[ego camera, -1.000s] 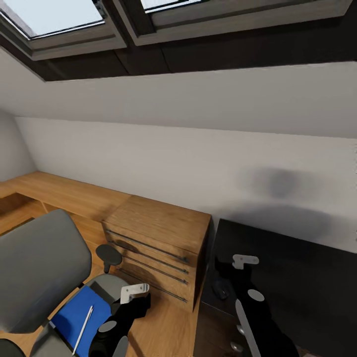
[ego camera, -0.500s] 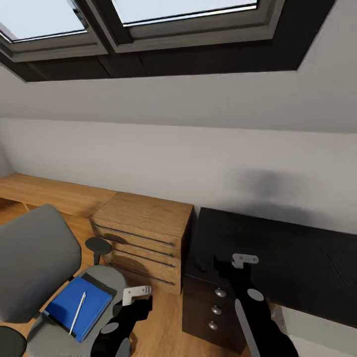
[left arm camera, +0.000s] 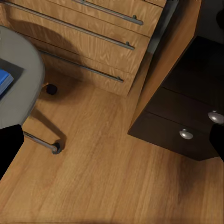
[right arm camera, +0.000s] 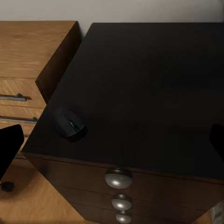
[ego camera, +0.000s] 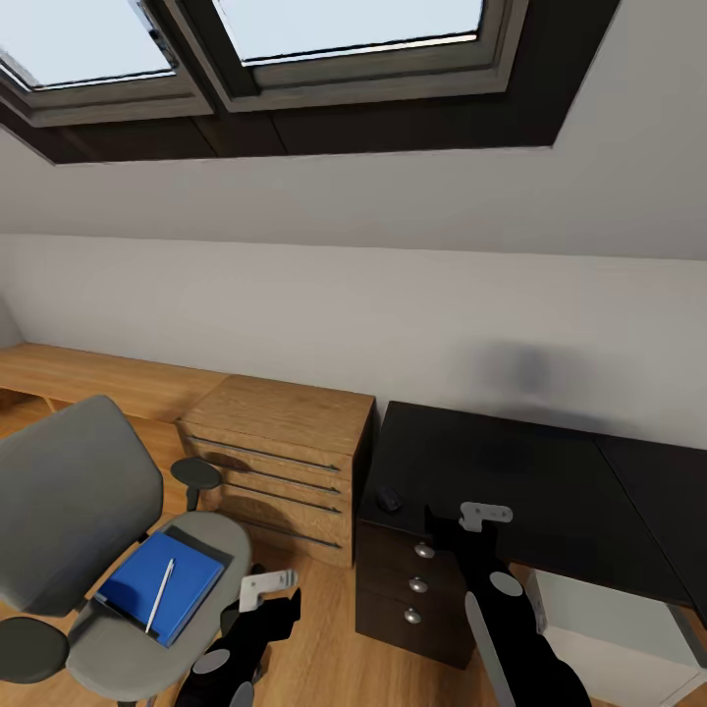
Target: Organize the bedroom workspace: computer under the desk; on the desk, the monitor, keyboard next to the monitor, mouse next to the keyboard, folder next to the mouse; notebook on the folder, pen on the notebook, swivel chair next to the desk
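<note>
Head view: we see the bedroom w/ grey sloped wall and dark-framed skylight (ego camera: 295, 59) overhead. The black desk (ego camera: 550, 491) sits at right against the far wall, its top bare except for the mouse (ego camera: 389, 499) near the left front corner; black drawers (ego camera: 417, 584) w/ silver knobs hang below that corner. A light wooden cabinet (ego camera: 280, 462) stands just left of the desk. The swivel chair (ego camera: 88, 530) is at near left on the plank floor (ego camera: 324, 628); on its seat lies the blue folder (ego camera: 162, 586) w/ a thin pale stick, prob. the pen (ego camera: 160, 595), on top. The left gripper (ego camera: 270, 587) hangs above the floor beside the chair; the right gripper (ego camera: 483, 516) hovers by the desk's front edge. We cannot tell the finger gap of either here.

Left wrist view: plank floor, cabinet drawers, chair seat edge and a caster; dark fingers (left arm camera: 9, 147) lie wide apart at the frame edges, holding nothing.

Right wrist view: desk top, mouse at its left front corner, three knobs below; fingers (right arm camera: 10, 144) spread wide, empty.
</note>
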